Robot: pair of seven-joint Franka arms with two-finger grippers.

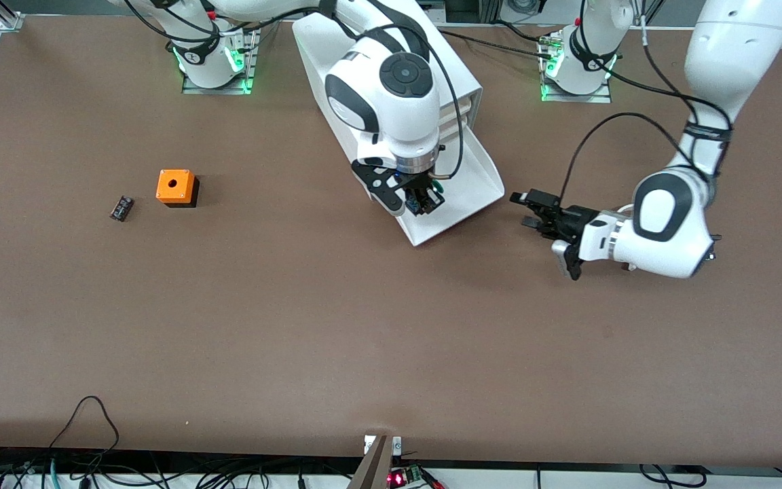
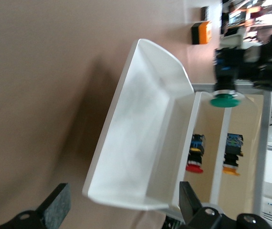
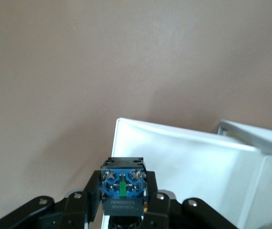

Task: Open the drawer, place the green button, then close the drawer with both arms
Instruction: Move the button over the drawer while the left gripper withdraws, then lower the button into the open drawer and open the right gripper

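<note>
The brown bench (image 1: 296, 339) is carrying a tall white box cabinet (image 1: 462, 81) between the two arm bases. Its lowest drawer, a shallow white tray (image 1: 479, 180), is standing pulled out toward the front camera.

The right claw (image 1: 421, 202) is hanging over the drawer's open end, clenched on the button (image 1: 425, 201), a small push-button with a green cap and black-and-blue body. The left claw (image 1: 533, 210) is hanging well above the bench just beside the drawer's front corner, toward the left arm's end, released, with its fingers spread and touching nothing.

The right wrist view is showing the button's blue underside (image 3: 123, 185) with its screws, seated between the fingers. The left wrist view is showing the green cap (image 2: 225, 100) pointing down above the drawer's rim (image 2: 126, 86), and the bare white drawer interior.

An orange box with a hole (image 1: 176, 187) and a small black part (image 1: 121, 208) are lying well apart from the drawer, toward the right arm's end. Wide bare bench is lying nearer the camera.
</note>
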